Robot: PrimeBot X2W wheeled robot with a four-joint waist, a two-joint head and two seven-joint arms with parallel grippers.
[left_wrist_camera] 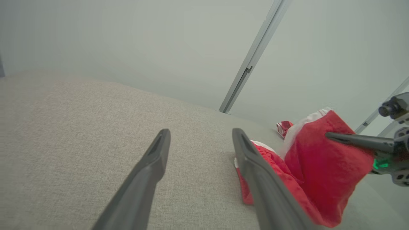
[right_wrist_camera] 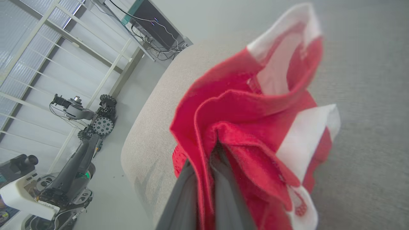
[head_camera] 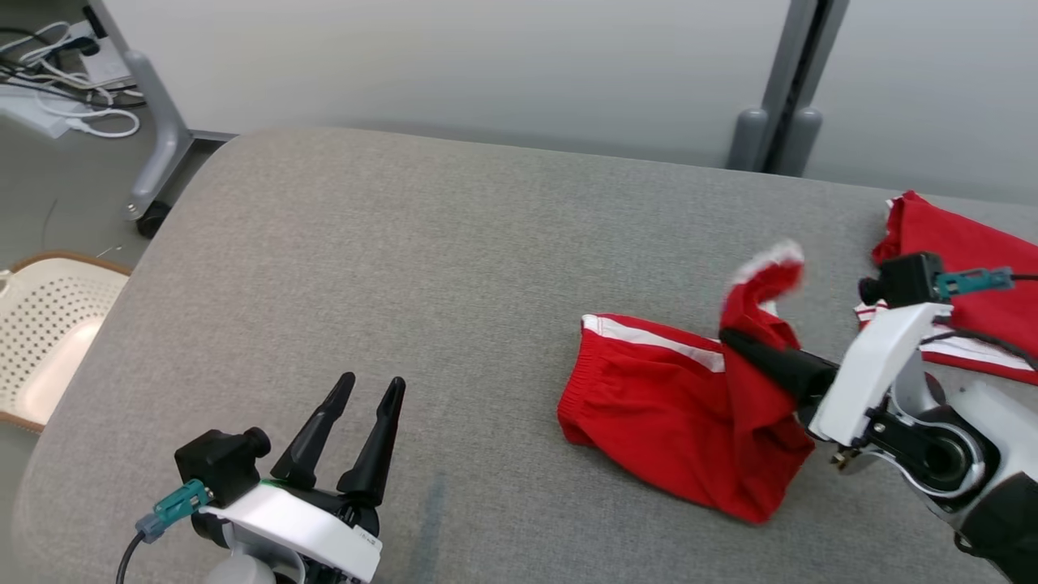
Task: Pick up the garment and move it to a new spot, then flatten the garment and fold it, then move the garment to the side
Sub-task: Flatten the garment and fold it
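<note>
- Left gripper point(head_camera: 371, 380) up close at the near-left corner of the tabletop point(head_camera: 422, 268), fingers spread wide, holding nothing.
- Right gripper point(head_camera: 734, 339) is pinched tight on the shorts point(head_camera: 665, 397), holding a white-trimmed leg up. The rest lies on the tabletop's right half.
- Second red garment point(head_camera: 965, 243) at the far right edge, cut off and partly behind the right wrist.
- Basket point(head_camera: 49, 324) sits past the left edge.
- Right fingertips buried in cloth, and the lifted hem is blurred.

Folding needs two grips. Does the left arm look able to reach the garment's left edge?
Probably yes: its jaws stand open, and only bare table lies between them and the garment.
</note>
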